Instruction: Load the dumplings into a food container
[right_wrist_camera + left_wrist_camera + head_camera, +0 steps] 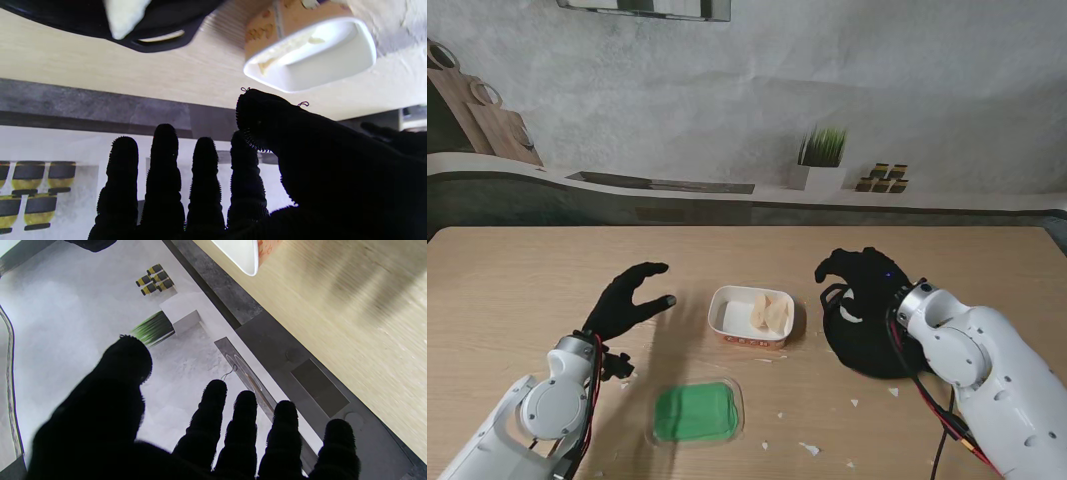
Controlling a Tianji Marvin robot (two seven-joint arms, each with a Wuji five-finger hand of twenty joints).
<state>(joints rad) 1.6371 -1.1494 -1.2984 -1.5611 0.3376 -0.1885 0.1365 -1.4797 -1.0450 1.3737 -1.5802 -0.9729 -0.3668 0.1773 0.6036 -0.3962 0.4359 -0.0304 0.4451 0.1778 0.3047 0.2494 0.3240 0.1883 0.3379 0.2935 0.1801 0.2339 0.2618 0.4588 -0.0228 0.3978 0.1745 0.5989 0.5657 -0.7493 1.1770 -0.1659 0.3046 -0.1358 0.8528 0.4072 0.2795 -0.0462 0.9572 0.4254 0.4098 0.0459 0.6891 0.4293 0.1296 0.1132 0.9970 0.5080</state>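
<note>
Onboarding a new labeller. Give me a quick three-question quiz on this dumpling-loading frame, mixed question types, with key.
1. True or false: the white food container already holds dumplings.
2. Which hand hovers over the black tray: A) left hand B) right hand?
3. Fill in: the green lid lies ____ to me than the container.

Key: 1 true. 2 B. 3 nearer.
</note>
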